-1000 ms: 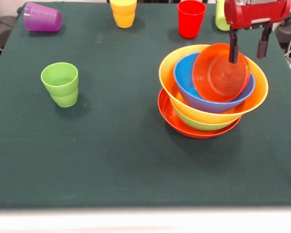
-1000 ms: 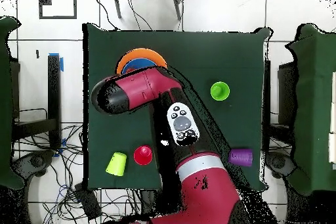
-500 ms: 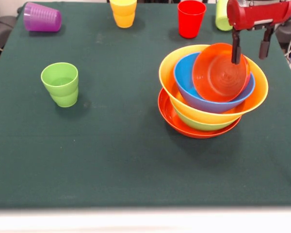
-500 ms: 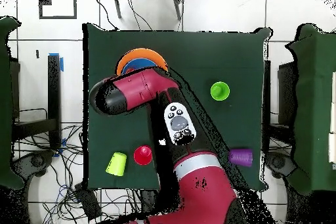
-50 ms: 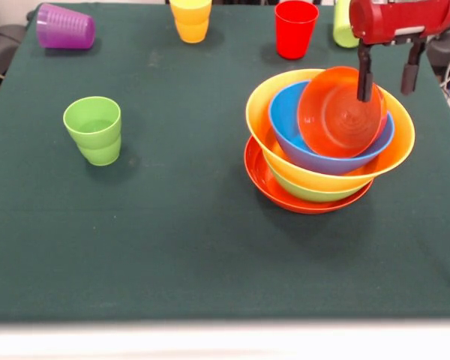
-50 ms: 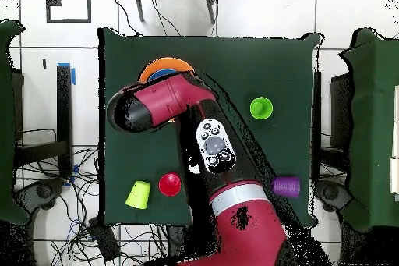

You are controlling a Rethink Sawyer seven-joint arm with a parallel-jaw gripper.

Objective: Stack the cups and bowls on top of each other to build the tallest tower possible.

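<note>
My tool [image 5: 385, 79] hangs open and empty over the right rim of the small orange bowl [image 5: 339, 112], one finger inside that rim and one beyond it. That bowl leans tilted in the blue bowl [image 5: 289, 124], atop the tower [image 5: 322, 176]. The red cup [image 5: 295, 28] stands just beyond the tower.

Five bowls [image 5: 330, 142] nested in one pile; five cups [image 5: 94, 129] loose on table [image 5: 187, 247].

The desk [image 5: 195, 225] is dark green. The bowls are red-orange [image 5: 264, 180], green [image 5: 304, 191], orange-yellow [image 5: 330, 178], blue [image 5: 285, 120] and orange [image 5: 334, 116].
</note>
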